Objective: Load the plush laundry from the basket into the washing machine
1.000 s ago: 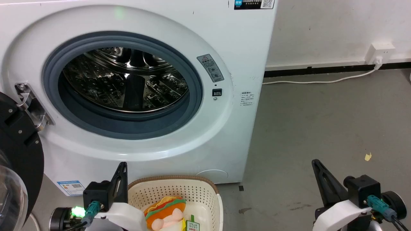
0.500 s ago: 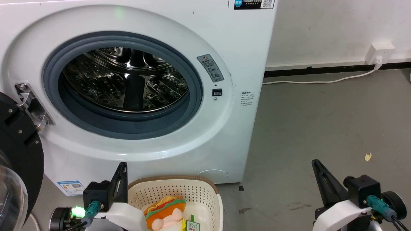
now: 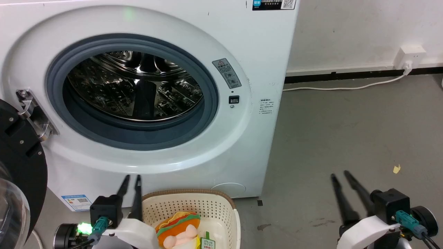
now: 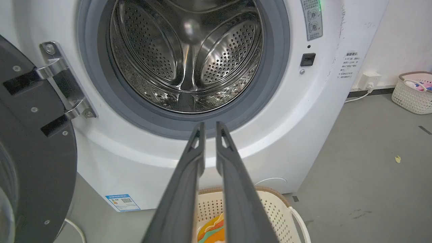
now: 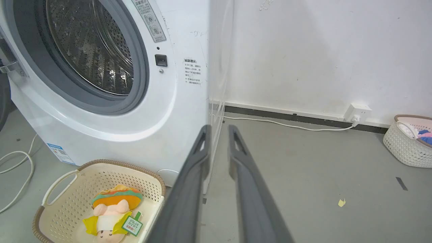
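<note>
The plush laundry (image 3: 178,226), a burger-topped toy with a pink body and a green-edged tag, lies inside the cream basket (image 3: 187,191) on the floor. The basket stands right in front of the white washing machine (image 3: 242,34). The machine's black-rimmed door (image 3: 17,166) hangs open on the left, baring the steel drum (image 3: 135,86). My left gripper (image 3: 131,178) hovers by the basket's left rear corner, open by a narrow gap and holding nothing. Off to the right, above bare floor, my right gripper (image 3: 339,174) is also slightly open. The right wrist view shows the toy (image 5: 113,209) in the basket (image 5: 121,163).
A second woven-rim basket (image 5: 405,141) with clothes stands by the far right wall. From a wall socket (image 3: 410,55) a white cable runs along the floor to the machine. A yellow scrap (image 3: 396,168) lies on the grey floor. Another cable (image 5: 20,165) loops left of the washer.
Both grippers were shut in the earlier frames and now have their fingers parted a little. Arms, basket and toy stay where they were.
</note>
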### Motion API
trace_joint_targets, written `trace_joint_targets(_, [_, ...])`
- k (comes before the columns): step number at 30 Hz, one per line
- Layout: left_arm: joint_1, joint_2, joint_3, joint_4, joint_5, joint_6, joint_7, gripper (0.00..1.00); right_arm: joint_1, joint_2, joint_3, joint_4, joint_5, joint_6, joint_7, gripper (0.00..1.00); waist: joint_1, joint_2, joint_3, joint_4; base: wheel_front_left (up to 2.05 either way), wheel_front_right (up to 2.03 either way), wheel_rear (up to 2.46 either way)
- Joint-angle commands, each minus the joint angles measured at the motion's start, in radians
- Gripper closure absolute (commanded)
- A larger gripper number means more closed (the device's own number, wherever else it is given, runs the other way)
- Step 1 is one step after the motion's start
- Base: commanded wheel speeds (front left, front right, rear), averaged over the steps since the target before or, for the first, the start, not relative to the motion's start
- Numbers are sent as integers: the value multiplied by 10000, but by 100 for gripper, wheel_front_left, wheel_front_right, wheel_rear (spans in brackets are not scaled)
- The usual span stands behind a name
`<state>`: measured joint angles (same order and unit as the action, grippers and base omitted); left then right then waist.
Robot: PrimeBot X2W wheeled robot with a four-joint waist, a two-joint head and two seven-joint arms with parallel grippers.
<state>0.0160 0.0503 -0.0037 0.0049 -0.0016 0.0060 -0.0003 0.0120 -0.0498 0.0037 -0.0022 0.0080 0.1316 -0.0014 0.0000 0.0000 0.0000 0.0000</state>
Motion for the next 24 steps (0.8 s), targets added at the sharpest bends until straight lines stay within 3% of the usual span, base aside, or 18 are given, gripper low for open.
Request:
trace_joint_targets(1, [1, 0, -2, 0, 0, 0, 0, 0, 0, 0, 0, 0, 0, 0, 0, 0, 0, 0, 0, 0, 0, 0, 0])
trace_joint_targets(13, [-55, 0, -283, 68, -40, 173, -230, 0, -1, 0, -78, -40, 169, -1, -231, 0, 0, 0, 143, -41, 0, 0, 0])
trace_joint_targets(24, [-482, 0, -678, 571, -159, 344, -461, 0, -262, -1, -154, -136, 295, -2, -460, 0, 0, 0, 931, -205, 0, 0, 0])
